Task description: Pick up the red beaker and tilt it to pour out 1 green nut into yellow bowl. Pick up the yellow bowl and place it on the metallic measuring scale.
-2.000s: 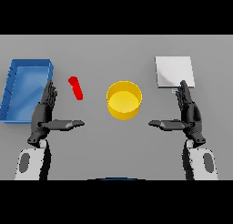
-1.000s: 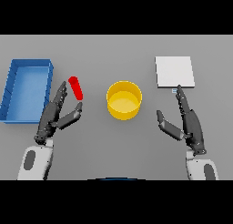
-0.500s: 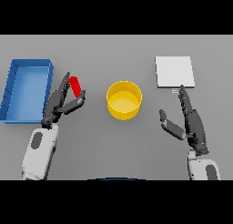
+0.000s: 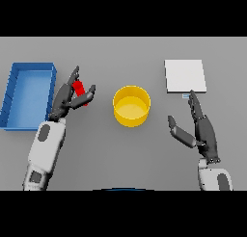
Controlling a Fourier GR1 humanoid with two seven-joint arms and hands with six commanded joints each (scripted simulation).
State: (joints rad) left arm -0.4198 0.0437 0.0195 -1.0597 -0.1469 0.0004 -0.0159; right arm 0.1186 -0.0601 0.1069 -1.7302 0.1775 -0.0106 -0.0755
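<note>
Head view:

- Work surface: flat grey table, matte, uniform, no visible texture.
- Small red cylindrical beaker sits left of centre, just right of the tray, tilted with its top end leaning toward the far left. Smooth, opaque red. Its lower end is hidden behind the thumb; whether it touches the table cannot be told.
- Left hand, dark with a white and grey forearm, reaches up from the lower left. Its fingers lie along the beaker's left side and the thumb crosses its right side, but the hand is still open around the beaker, not yet gripping it.
- Round yellow bowl stands upright near the table's centre, well apart from both hands. Thick smooth wall, open top, paler yellow inner floor. No contents can be made out.
- Flat square metallic measuring scale lies at the far right, pale grey-white plate with a small light tab at its near edge.
- Right hand is held near the scale's near edge, fingers straight and relaxed, thumb spread toward the bowl, holding nothing.
- Blue rectangular tray with raised walls lies at the far left, beside the left hand.
</note>
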